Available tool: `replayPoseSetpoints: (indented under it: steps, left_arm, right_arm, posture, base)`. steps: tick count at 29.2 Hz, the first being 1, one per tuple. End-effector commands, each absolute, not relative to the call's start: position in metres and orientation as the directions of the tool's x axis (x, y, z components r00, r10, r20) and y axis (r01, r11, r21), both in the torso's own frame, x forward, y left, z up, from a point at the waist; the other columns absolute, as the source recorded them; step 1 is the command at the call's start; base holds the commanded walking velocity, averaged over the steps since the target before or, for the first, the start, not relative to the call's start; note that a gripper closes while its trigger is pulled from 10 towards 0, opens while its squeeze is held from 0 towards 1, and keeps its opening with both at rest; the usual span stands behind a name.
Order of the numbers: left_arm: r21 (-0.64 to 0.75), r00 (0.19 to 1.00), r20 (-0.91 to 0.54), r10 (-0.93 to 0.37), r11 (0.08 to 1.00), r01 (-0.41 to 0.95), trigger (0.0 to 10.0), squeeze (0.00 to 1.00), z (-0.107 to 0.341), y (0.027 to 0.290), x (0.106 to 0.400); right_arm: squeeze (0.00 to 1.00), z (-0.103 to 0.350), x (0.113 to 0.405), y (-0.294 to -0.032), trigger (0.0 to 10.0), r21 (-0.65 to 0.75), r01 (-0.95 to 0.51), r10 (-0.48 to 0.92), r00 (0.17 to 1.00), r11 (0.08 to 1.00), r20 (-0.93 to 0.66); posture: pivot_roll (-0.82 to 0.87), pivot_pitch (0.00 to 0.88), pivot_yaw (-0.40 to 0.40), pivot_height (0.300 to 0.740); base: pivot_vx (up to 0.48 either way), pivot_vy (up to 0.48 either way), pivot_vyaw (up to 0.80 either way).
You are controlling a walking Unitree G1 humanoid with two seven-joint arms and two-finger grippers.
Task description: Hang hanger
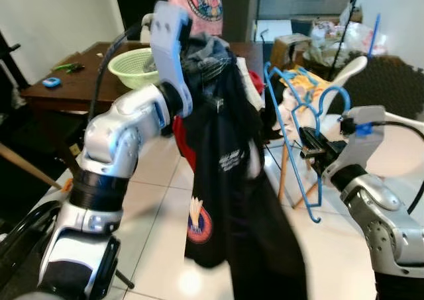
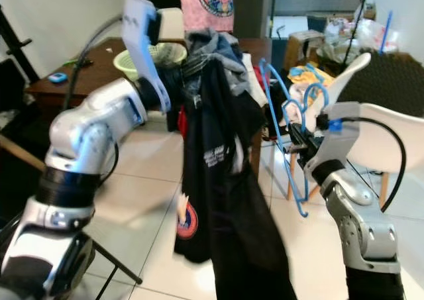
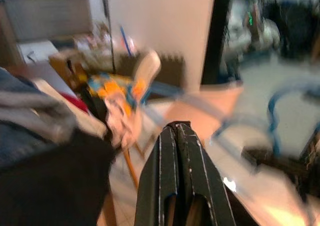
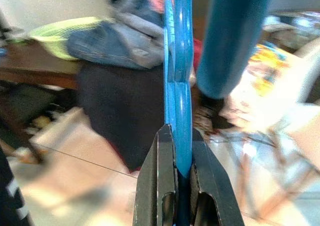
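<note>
**Blue hanger in the right gripper**

The right gripper is clamping the blue hanger, holding it upright above the tiled floor, just beside the black shirt. The left gripper is holding that shirt up by its top, near the brown table's front edge.

The hanger is smooth blue plastic with a slight sheen. The garment is matt black cloth with printed emblems. The floor is glossy pale tile. The tabletop is dark polished wood, and the bowl is light-green plastic.
</note>
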State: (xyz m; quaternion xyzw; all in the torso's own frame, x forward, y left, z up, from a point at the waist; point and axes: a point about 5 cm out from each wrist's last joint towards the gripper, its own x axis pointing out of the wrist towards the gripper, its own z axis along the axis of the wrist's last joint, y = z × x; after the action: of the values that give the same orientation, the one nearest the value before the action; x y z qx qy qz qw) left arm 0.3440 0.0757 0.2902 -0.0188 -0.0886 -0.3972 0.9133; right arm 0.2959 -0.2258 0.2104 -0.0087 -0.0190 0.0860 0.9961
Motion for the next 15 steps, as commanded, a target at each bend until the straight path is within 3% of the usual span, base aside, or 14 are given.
replayPoseSetpoints:
  steps: [1,4,15]
  left_arm:
    - [0.079,0.668,0.177,-0.723,0.687,0.723,10.0,0.00,0.292,0.078,0.344]
    - [0.214,0.663,-0.023,-0.749,0.644,0.735,10.0,0.00,0.243,0.100,0.343]
    - [0.377,0.611,-0.151,-0.777,0.526,0.762,10.0,0.00,0.220,0.107,0.333]
  right_arm:
    - [0.00,0.206,0.296,-0.226,10.0,-0.028,-0.164,0.164,0.986,0.986,0.009]
    - [0.00,0.199,0.294,-0.234,10.0,-0.076,-0.153,0.149,0.987,0.985,-0.053]
    - [0.00,0.185,0.287,-0.238,10.0,-0.148,-0.248,0.225,0.962,0.957,-0.158]
  posture:
    - [0.19,0.000,0.049,0.740]
    - [0.19,0.000,0.043,0.740]
    - [0.19,0.000,0.042,0.740]
  base:
    - [0.000,0.000,-0.79]
    - [0.000,0.000,-0.80]
    - [0.000,0.000,-0.80]
